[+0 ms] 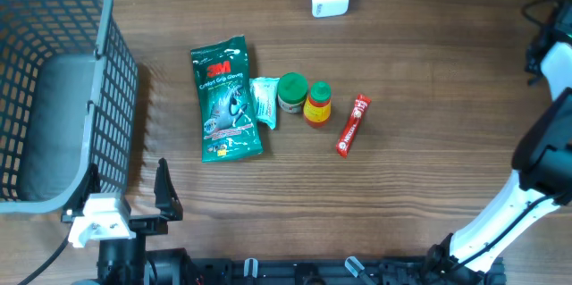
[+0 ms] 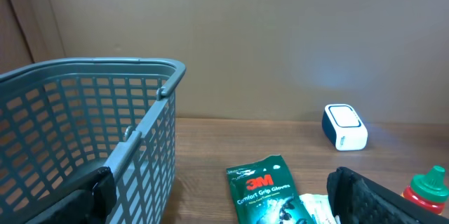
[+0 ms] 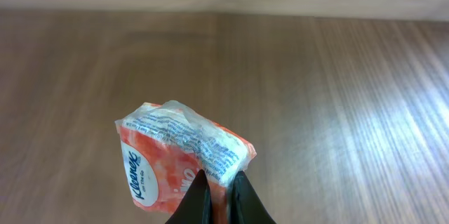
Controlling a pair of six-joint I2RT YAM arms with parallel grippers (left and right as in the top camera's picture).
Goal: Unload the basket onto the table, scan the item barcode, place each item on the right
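1. Tissue pack (image 3: 179, 157): a film-wrapped pack printed in orange and white is held by one corner in the right end effector (image 3: 219, 180). Its body spreads up and to the left of the fingertips, and the bare wooden surface (image 3: 337, 97) is seen beyond it.
2. Handling, as judged: the pack is taken to be light, soft and easily crushed, with a glossy film that may slip. From a corner pinch it is likely to droop or swivel. A hold across the flat faces, kept clear of the printed code, is judged steadier. Which face carries the barcode cannot be told.
3. Right end effector: clenched on the pack, with the fingers drawn almost together over a thin fold of wrapper.
4. Left end effector (image 1: 128, 193): released, fingers spread wide, nothing between them. The basket (image 1: 107, 17) is touching or just beside its left finger.
5. Scanner (image 2: 344, 126): a white unit set ahead and to the right of the left end effector, well apart from it. It is not shown in the right wrist view.
6. Other goods ahead of the left end effector: a glove packet (image 1: 228, 99), a small sachet (image 1: 264, 102), a green-lidded jar (image 1: 292, 91), a yellow bottle (image 1: 317, 104) and a red stick pack (image 1: 352, 125).
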